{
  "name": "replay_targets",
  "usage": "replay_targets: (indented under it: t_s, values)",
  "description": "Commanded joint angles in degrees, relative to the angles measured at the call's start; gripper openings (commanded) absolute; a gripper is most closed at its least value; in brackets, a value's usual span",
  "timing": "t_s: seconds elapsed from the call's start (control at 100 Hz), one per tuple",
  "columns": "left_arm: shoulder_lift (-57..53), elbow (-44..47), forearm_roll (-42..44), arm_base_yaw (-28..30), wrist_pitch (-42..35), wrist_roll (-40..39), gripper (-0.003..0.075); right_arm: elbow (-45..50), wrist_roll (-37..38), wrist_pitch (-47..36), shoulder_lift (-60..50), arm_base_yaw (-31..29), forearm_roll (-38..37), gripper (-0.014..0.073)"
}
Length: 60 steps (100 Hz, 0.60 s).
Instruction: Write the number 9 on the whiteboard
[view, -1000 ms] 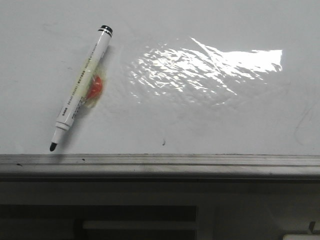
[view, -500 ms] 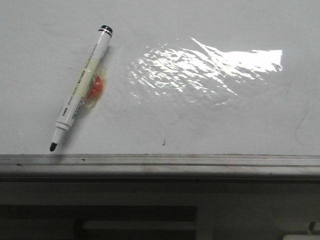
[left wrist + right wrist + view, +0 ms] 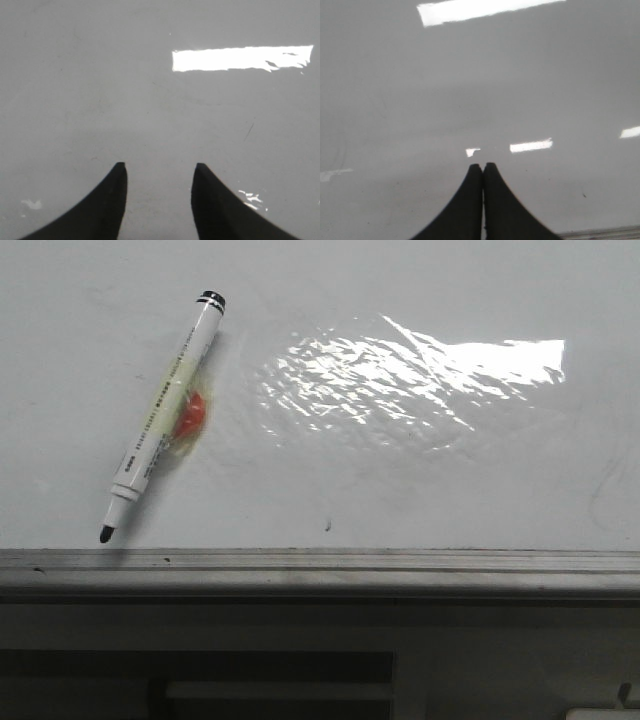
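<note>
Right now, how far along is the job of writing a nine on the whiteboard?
Nothing looks done: the whiteboard carries no written figure, only glare and a small dark speck. Nothing is in hand either. The marker lies uncapped on the board beside an orange-red blob, the left gripper is open and empty, and the right gripper is shut on nothing. Picking up the marker and writing are both left.

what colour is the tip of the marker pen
Black, on the marker pen; clearest in the front view.
</note>
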Motion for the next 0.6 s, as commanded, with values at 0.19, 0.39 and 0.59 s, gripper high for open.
replay_targets:
  t_s: [0.19, 0.39, 0.59]
  values:
    - [8.1, -2.9, 7.0, -2.2, -16.6, -1.2, 0.0396, -2.0, -0.3, -4.6, 1.0, 0.2, 0.0, -0.0062]
    - [16.4, -4.9, 15.7, -14.2, -22.1, -15.0, 0.0396, -2.0, -0.3, -4.6, 1.0, 0.2, 0.0, -0.0062]
    - [26.5, -4.9, 14.7, -28.4, -23.6, -17.7, 0.0395, -2.0, -0.3, -4.6, 1.0, 0.2, 0.0, -0.0062]
